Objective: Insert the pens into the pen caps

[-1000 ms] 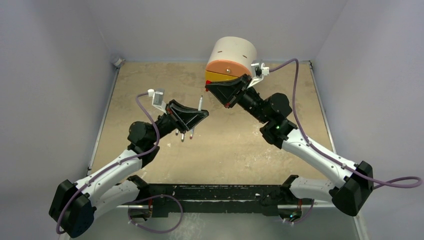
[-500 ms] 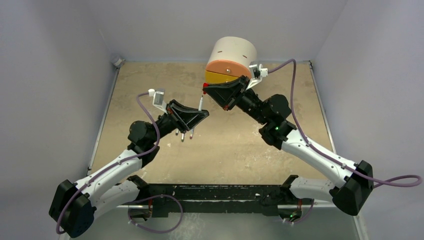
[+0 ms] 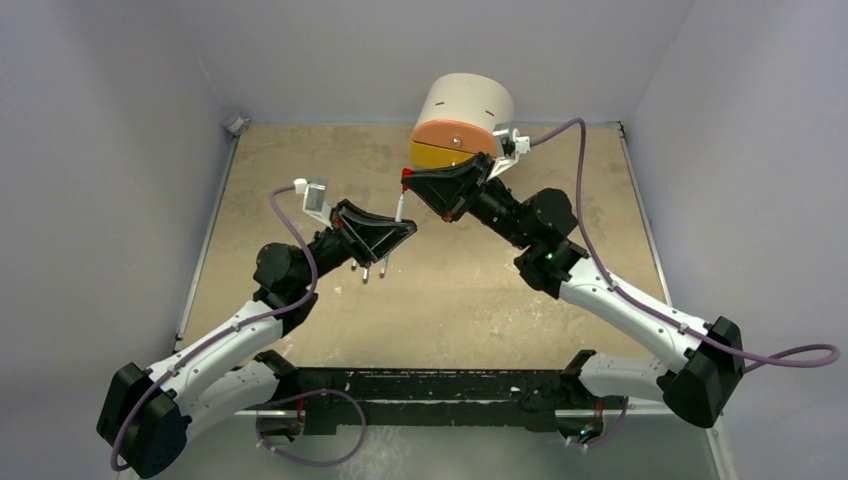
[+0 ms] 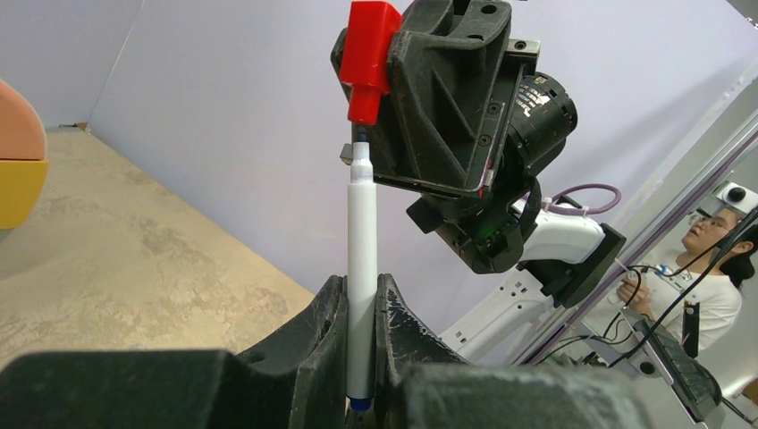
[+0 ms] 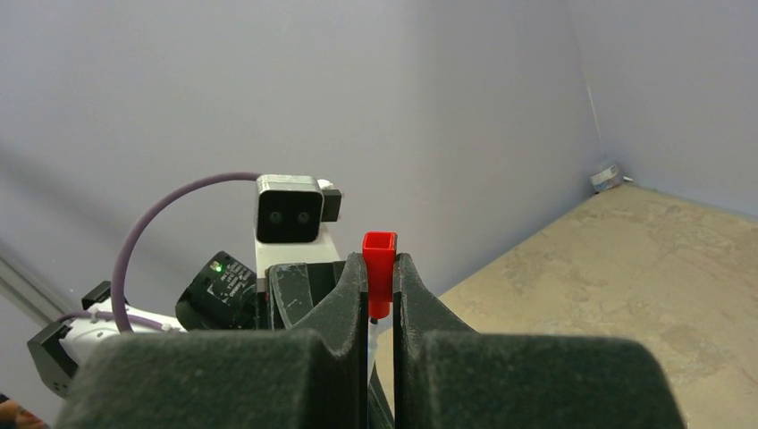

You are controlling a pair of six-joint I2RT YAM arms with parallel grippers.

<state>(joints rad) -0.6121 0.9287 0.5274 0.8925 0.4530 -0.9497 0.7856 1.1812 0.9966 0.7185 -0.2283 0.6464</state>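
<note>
My left gripper (image 3: 392,232) (image 4: 361,299) is shut on a white pen (image 4: 362,232), held upright with its dark tip up. The pen also shows in the top view (image 3: 400,208). My right gripper (image 3: 412,180) (image 5: 380,277) is shut on a red cap (image 5: 379,261), held directly over the pen. In the left wrist view the red cap (image 4: 368,54) has its narrow end at the pen's tip; the two touch or nearly touch. Three more pens (image 3: 374,268) lie on the table, partly hidden under the left gripper. The other caps are out of view.
A white cylinder with an orange and yellow front (image 3: 458,118) stands at the back of the table, just behind the right gripper. The tan table (image 3: 480,290) is walled by grey panels on three sides.
My right gripper has moved left with the red cap, from beside the pen's tip to directly over it. The left gripper and pen have stayed still.
</note>
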